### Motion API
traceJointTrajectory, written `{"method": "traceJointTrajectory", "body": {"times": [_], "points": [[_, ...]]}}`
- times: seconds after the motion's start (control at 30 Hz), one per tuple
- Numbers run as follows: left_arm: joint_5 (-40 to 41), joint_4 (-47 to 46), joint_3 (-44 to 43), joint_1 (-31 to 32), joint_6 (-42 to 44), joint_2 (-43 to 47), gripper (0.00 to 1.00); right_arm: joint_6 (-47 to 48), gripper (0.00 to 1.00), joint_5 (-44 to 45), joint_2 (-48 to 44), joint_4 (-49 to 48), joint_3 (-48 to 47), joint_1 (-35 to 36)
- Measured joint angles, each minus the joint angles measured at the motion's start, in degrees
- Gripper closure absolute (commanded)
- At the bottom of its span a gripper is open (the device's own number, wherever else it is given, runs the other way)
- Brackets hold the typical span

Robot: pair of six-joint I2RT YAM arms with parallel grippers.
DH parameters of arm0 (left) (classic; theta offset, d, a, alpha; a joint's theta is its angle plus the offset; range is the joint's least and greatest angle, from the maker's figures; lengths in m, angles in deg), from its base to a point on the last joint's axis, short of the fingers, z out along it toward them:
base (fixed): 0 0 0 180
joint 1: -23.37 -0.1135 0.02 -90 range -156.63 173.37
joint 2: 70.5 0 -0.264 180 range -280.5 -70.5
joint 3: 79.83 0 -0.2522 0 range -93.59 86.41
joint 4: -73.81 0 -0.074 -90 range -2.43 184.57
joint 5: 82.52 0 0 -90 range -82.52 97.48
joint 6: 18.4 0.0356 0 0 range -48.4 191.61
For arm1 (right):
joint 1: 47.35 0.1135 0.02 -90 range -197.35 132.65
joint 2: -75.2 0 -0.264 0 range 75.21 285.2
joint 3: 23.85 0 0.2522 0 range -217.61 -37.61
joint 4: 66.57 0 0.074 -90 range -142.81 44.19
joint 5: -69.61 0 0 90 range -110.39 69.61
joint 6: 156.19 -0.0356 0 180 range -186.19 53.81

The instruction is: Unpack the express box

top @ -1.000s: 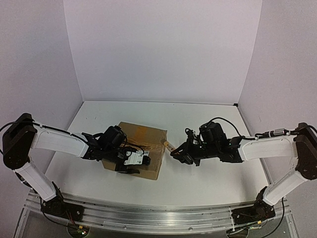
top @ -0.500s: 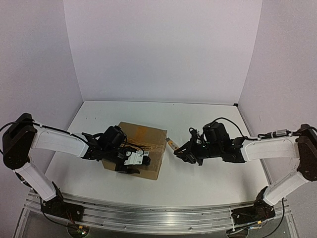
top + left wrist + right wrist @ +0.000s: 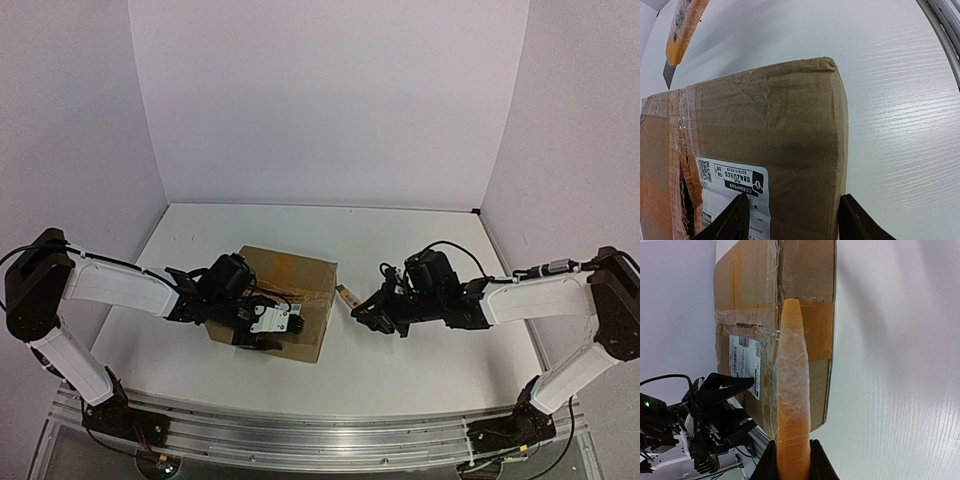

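Reaching in from the left: left arm [image 3: 120, 285], stretched low over the tabletop [image 3: 400, 235] to the near edge of the express box [image 3: 290, 275].
Left tool [image 3: 258, 325]: jaws spread wide, straddling that edge. One finger [image 3: 732, 220] over the white shipping label [image 3: 730, 182], the other [image 3: 855, 220] down past the cardboard edge. Clamping or merely resting: impossible to tell.
Express box: flat on the tabletop, left of centre, between the two arms. Brown corrugated cardboard with crinkled clear tape [image 3: 682, 107] along the edges and a tan strip across the top.
Shipping label: white, with barcode and small print, on the top face by the near edge, partly under the left tool. Dark slit along the taped seam just beside it.
Utility knife [image 3: 345, 294]: yellow-orange handle wrapped in clear film, blade end aimed at the right side of the box, just beside the taped seam. Touching or not: unclear.
Right tool [image 3: 368, 310]: closed tight on the knife handle, fingers [image 3: 816, 460] pinching it from both sides, front part of the knife sticking out toward the cardboard.
Right arm [image 3: 530, 295]: extended low from the right, wrist near the right edge of the box, apart from it.
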Motion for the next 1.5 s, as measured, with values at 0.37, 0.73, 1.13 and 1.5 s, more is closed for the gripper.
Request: {"method": "traceJointTrajectory", "body": {"times": [0.37, 0.73, 1.13, 1.5], "points": [[0.0, -0.1, 0.0, -0.1, 0.1, 0.0, 0.43, 0.0, 1.00, -0.6, 1.6, -0.5, -0.9, 0.0], [0.0, -0.1, 0.0, -0.1, 0.1, 0.0, 0.43, 0.0, 1.00, -0.6, -1.1, -1.4, -0.9, 0.0], [0.0, -0.1, 0.0, -0.1, 0.2, 0.0, 0.43, -1.0, 1.00, -0.1, -1.1, -1.9, 0.4, 0.0], [0.0, -0.1, 0.0, -0.1, 0.2, 0.0, 0.43, -1.3, 1.00, -0.5, 0.6, -1.8, 0.7, 0.0]]}}
